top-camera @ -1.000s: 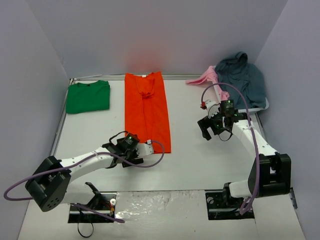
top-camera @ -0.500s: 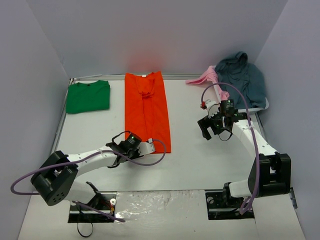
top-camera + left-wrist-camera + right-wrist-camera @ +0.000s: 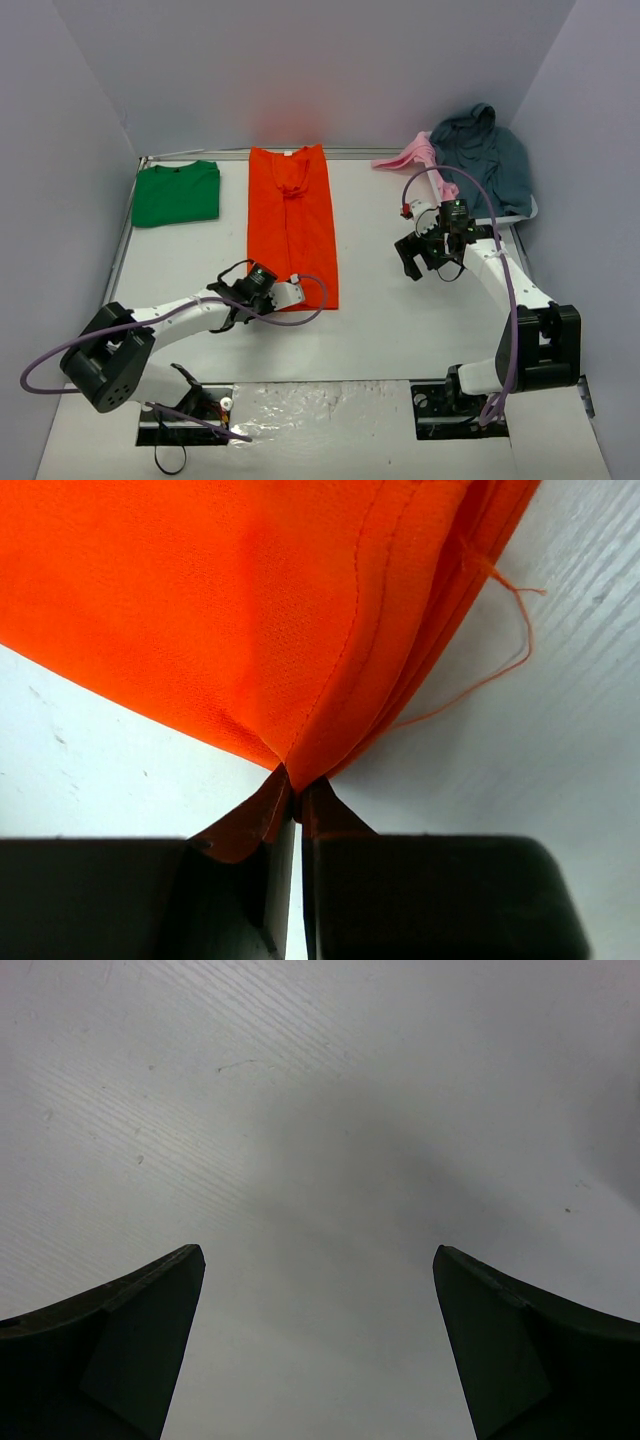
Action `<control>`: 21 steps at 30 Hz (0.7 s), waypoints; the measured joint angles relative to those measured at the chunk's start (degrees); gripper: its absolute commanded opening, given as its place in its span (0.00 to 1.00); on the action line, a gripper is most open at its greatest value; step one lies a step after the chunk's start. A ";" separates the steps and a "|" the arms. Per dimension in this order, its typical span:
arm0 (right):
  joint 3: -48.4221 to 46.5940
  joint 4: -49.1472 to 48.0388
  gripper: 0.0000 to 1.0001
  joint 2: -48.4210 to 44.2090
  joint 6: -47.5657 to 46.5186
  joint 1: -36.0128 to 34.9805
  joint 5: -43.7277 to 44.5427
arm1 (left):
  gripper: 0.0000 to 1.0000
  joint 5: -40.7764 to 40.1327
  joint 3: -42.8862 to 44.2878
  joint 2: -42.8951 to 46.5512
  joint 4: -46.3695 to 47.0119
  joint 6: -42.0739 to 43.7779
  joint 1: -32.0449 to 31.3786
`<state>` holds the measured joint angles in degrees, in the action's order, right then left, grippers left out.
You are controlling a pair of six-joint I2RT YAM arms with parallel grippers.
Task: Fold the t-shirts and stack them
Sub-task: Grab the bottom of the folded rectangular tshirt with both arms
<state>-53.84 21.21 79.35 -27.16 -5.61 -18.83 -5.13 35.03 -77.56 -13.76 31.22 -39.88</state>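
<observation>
Left claw is pinched fully shut on the near hem of the orange t-shirt, with several cloth layers bunched right at the tips. The shirt lies as a long folded strip running away from that claw toward the far wall. The green t-shirt sits folded well apart, far off to the claw's left. Right claw hangs wide open over bare tabletop, holds nothing, and is well right of the orange strip.

Risks: the bite is only on the very edge, so the cloth may slip out on lift. It may also catch only some layers, leaving the rest behind and opening the fold. Pulling from one point with the rest of the hem free would likely skew the strip and give a crooked fold. A loose thread just right of the tips could snag. The purple cable loops just beside the hem and may drag the cloth.

Around: a pink cloth and a grey-blue garment are heaped beyond the right claw, not in the way. Nothing blocks the path from the left claw along the strip.
</observation>
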 measured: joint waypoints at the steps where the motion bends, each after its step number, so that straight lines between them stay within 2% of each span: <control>1: 0.00 0.00 0.94 0.00 0.09 0.00 -0.31 | 0.02 0.48 0.00 0.13 -0.37 0.04 0.31; 10: -2.67 1.99 0.89 0.55 -1.05 -2.03 -7.37 | 0.02 7.48 3.28 1.60 -6.38 0.28 2.93; 21: -7.10 5.73 0.83 7.52 -7.06 -16.33 -19.78 | 0.02 17.51 8.07 0.26 -11.87 0.81 9.22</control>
<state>-60.95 26.94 86.87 -34.22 -21.93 -38.61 12.38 43.09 -77.30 -25.63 32.03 -30.65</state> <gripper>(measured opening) 0.839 0.035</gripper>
